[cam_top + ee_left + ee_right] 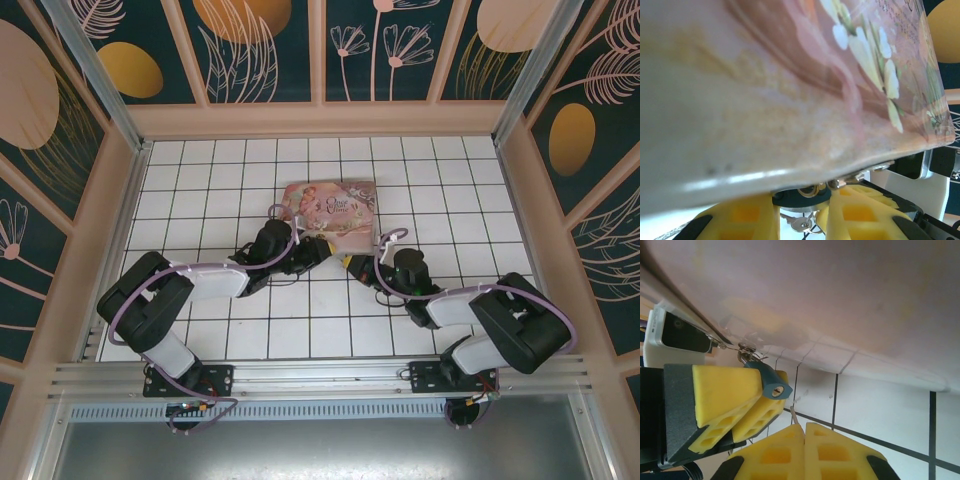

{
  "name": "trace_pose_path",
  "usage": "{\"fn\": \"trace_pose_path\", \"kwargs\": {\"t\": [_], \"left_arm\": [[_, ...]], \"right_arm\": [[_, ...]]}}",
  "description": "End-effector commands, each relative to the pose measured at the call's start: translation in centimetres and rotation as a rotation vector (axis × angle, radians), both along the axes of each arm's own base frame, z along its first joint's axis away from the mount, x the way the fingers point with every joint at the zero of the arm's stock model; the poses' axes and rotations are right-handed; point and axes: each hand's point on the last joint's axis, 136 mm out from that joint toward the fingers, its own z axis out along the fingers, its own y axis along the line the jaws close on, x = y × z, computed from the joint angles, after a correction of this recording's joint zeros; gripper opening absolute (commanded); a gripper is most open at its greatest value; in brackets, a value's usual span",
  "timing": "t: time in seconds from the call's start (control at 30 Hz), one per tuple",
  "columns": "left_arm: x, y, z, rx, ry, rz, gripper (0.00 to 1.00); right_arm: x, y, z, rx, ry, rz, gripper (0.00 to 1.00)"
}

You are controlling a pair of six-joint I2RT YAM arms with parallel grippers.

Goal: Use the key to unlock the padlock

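The bluish-grey padlock [771, 382] sits between the yellow fingers [725, 390] of my left gripper [804, 198], which is shut on it. Its shackle runs up to a metal clasp on the edge of the pink tin [335, 205], and its brass keyhole faces the right wrist camera. My right gripper [804, 426] is shut on the key [794, 416]. Just a thin blade sticks out between its fingertips, and its tip is a short way below the keyhole, not touching it. In the left wrist view the padlock [792, 199] shows under the tin's rim, with silvery keys on a ring [801, 224] hanging beyond it.
The pink illustrated tin [790, 75] lies on the white tiled floor [300, 320], right in front of both grippers [322, 250] [350, 265], which meet at its near edge. Patterned walls enclose the floor on three sides.
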Motion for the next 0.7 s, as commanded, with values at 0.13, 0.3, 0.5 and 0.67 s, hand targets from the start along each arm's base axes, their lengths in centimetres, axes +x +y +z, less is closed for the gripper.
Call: {"fn": "trace_pose_path", "kwargs": {"t": [0.13, 0.3, 0.5, 0.67], "left_arm": [[0.4, -1.1, 3.5, -0.086, -0.049, -0.032, 0.00], [0.4, -1.1, 3.5, -0.086, -0.049, -0.033, 0.00], [0.3, -1.1, 3.4, -0.084, -0.050, -0.035, 0.00], [0.3, -1.1, 3.2, -0.083, -0.046, -0.034, 0.00]], "right_arm": [[1.3, 1.2, 1.9, 0.035, -0.052, -0.004, 0.00], [1.3, 1.4, 1.9, 0.035, -0.052, 0.000, 0.00], [1.4, 1.5, 2.1, 0.039, -0.054, 0.001, 0.00], [1.5, 1.8, 2.5, 0.043, -0.062, 0.005, 0.00]]}}
